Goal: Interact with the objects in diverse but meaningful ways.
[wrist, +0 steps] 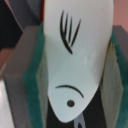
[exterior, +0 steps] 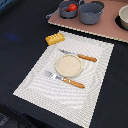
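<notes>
The flat white fish (wrist: pixel 80 55), with black fin and mouth marks, fills the wrist view very close to the camera, head end toward my fingers. It doesn't hide the gripper's fingers. A grey tip (wrist: pixel 78 120) shows past its head, and it is gripped by its sides. My green and grey fingers (wrist: pixel 36 75) stand on both sides of it. In the exterior view the arm is out of frame. The yellow-orange bread loaf (exterior: pixel 55 38) lies at the placemat's far corner. The red tomato (exterior: pixel 72 7) sits in a blue-grey handled pot (exterior: pixel 65 12). The sausage is out of view.
A striped placemat (exterior: pixel 30 80) holds a round beige plate (exterior: pixel 68 64), a knife (exterior: pixel 80 56) and a fork (exterior: pixel 67 80) with orange handles. A second grey pot (exterior: pixel 91 13) and a white bowl (exterior: pixel 123 17) stand on a pink board (exterior: pixel 110 30) at the back.
</notes>
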